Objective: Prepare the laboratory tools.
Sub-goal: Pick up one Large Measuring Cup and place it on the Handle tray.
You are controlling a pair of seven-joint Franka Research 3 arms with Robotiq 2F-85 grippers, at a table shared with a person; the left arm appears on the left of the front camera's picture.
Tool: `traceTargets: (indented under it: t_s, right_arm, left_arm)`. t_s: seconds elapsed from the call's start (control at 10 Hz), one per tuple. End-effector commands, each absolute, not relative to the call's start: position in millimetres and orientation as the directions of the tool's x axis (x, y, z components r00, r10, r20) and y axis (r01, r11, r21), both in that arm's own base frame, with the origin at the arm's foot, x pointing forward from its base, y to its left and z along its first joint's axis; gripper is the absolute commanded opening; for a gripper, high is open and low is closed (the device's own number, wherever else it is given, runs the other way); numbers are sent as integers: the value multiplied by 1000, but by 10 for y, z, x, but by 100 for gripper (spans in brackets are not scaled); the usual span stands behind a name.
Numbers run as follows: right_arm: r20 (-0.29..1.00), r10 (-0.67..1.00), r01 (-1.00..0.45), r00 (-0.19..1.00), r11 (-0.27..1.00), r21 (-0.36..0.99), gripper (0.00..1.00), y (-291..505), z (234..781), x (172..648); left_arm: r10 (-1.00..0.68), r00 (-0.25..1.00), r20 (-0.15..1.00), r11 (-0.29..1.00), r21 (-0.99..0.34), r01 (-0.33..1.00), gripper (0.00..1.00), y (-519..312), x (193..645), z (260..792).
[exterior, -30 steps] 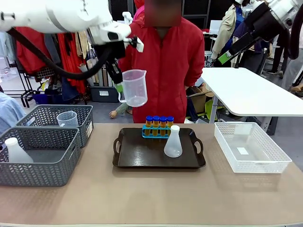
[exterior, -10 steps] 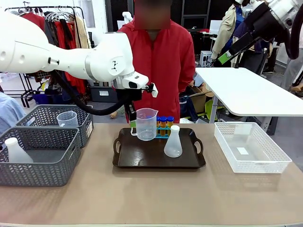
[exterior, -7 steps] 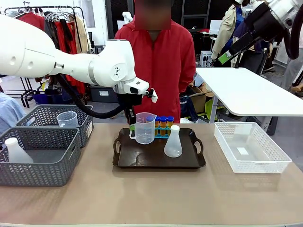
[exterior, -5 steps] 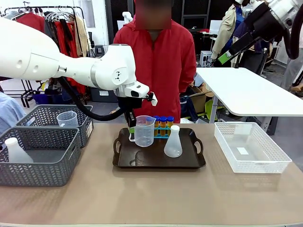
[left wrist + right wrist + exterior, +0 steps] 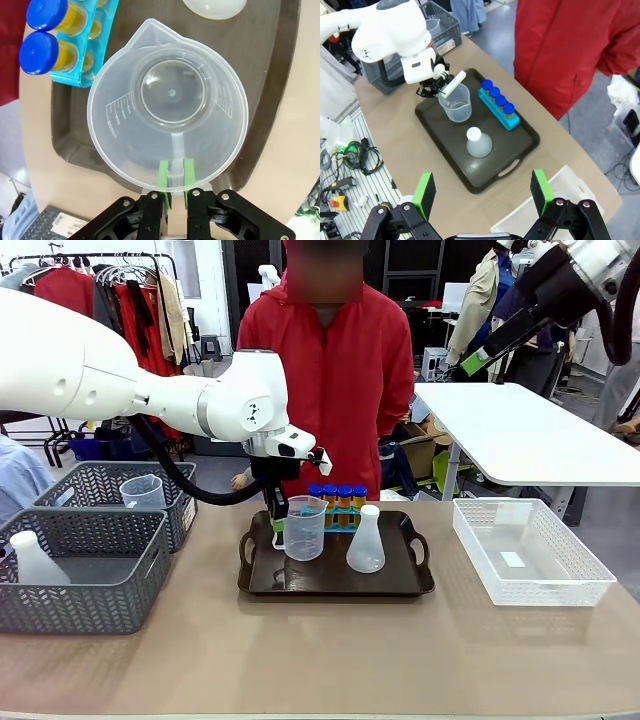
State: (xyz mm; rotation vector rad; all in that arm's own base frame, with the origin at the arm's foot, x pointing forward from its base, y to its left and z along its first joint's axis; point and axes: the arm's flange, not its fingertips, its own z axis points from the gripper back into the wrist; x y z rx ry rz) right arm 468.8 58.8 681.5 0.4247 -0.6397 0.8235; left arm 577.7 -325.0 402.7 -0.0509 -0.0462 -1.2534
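Note:
A clear handled measuring beaker (image 5: 304,528) stands upright at the left of the dark tray (image 5: 330,582), its base down at the tray floor. My left gripper (image 5: 277,527) is shut on the beaker's handle. From the left wrist, the green pads (image 5: 163,174) pinch the handle at the beaker (image 5: 170,100) rim. Just behind it, the blue tube rack (image 5: 338,518) holds orange tubes with blue caps (image 5: 337,494). To the right stands the white conical flask (image 5: 366,540). My right gripper (image 5: 482,192) hangs open high up to the right of the tray (image 5: 512,147), beaker (image 5: 456,107) and flask (image 5: 479,142).
Two grey baskets stand at the left: the far one (image 5: 100,480) holds another beaker, the near one (image 5: 90,585) another flask. A white mesh bin (image 5: 530,552) sits at the right. A person in red (image 5: 340,370) stands behind the tray.
My left gripper has carried the beaker down and slightly right, from above the tray to the tray's left part in front of the rack. The right arm has stayed still.

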Motion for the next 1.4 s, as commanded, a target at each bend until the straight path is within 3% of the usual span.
traceTargets:
  t_s: [0.0,0.1,0.5,0.6,1.3]
  right_arm:
    - [677,531,-783,510,612,111,100,590,6819,4678]
    - [677,531,-783,510,612,111,100,590,6819,4678]
    - [677,531,-783,510,612,111,100,590,6819,4678]
    - [677,531,-783,510,612,111,100,590,6819,4678]
    - [677,531,-783,510,612,111,100,590,6819,4678]
  left_arm:
    - [-944,327,49,327,-9,945,7,-3237,5783,4047]
    - [-943,331,43,331,-10,944,17,-3246,5790,4030]
    - [-940,339,31,339,-13,941,89,-3235,5769,4014]
    - [-941,337,29,337,-12,941,100,-3218,5751,4033]
    - [-937,336,94,339,20,940,100,-3078,5504,4519]
